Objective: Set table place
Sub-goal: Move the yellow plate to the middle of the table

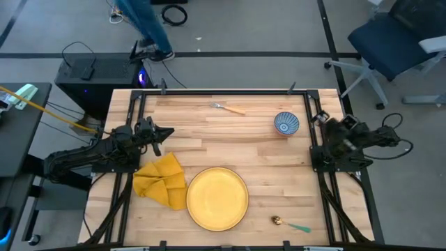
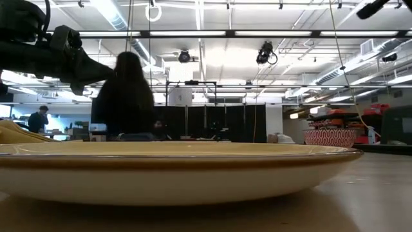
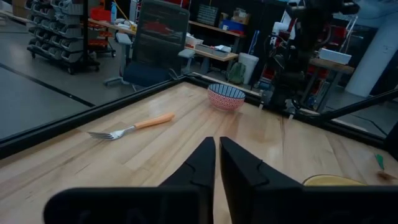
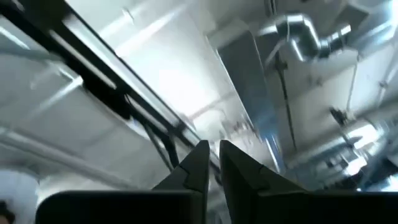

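Note:
The round yellow plate [image 1: 217, 198] lies flat at the table's near middle; it fills the low view [image 2: 174, 171]. The crumpled yellow napkin [image 1: 160, 180] lies against the plate's left side. The orange-handled fork [image 1: 230, 107] lies near the far edge and shows in the left wrist view [image 3: 134, 127]. The blue-patterned bowl [image 1: 286, 123] stands upright at the far right and also shows in the left wrist view [image 3: 226, 96]. The green-handled spoon [image 1: 291, 224] lies right of the plate near the front edge. My left gripper [image 1: 170, 131] is shut and empty above the table's left side, past the napkin [image 3: 217, 152]. My right gripper [image 1: 319, 117] is slightly open and empty at the right rail, pointing up at the ceiling [image 4: 212, 155].
Black rails [image 1: 223, 91] edge the wooden table [image 1: 244, 146]. Bare wood lies between the plate, the fork and the bowl. A person [image 2: 129, 96] stands beyond the far edge. A blue office chair [image 1: 394, 42] stands off the table's far right corner.

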`<state>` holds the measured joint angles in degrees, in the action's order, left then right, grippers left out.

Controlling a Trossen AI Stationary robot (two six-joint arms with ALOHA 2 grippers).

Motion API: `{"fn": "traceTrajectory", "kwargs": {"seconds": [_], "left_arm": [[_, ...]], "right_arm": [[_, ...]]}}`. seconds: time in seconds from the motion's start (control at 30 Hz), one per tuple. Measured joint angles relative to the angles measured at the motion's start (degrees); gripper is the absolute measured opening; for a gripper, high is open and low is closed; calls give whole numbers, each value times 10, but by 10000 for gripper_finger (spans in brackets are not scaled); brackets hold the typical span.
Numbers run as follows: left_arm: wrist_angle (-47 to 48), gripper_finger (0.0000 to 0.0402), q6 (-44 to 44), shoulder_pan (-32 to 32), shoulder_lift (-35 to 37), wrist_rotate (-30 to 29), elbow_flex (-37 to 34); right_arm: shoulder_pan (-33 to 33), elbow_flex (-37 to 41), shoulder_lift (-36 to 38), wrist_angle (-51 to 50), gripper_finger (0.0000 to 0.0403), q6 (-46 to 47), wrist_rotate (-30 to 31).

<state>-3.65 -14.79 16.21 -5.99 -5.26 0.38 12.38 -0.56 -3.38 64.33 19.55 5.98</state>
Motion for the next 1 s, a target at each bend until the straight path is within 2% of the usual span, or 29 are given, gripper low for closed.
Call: {"fn": "traceTrajectory", "kwargs": {"seconds": [0.1, 0.23, 0.37, 0.57, 0.67, 0.8, 1.0], "left_arm": [[0, 36, 11, 0, 0, -1, 0], [0, 34, 120, 0, 0, -5, 0], [0, 28, 173, 0, 0, -5, 0], [-3, 33, 162, 0, 0, -5, 0], [-9, 38, 81, 0, 0, -5, 0], [-32, 38, -40, 0, 0, -5, 0], [-68, 28, -139, 0, 0, -5, 0]], "right_arm": [[0, 0, 0, 15, 45, -6, 0], [0, 0, 0, 12, 45, -20, 0], [0, -11, -1, 10, 45, -13, 33], [0, -66, -31, -12, 45, -32, 77], [0, -124, -66, -63, 45, -33, 77], [0, -248, -126, -202, 45, -48, 77], [0, -502, -282, -632, 45, -32, 77]]}}
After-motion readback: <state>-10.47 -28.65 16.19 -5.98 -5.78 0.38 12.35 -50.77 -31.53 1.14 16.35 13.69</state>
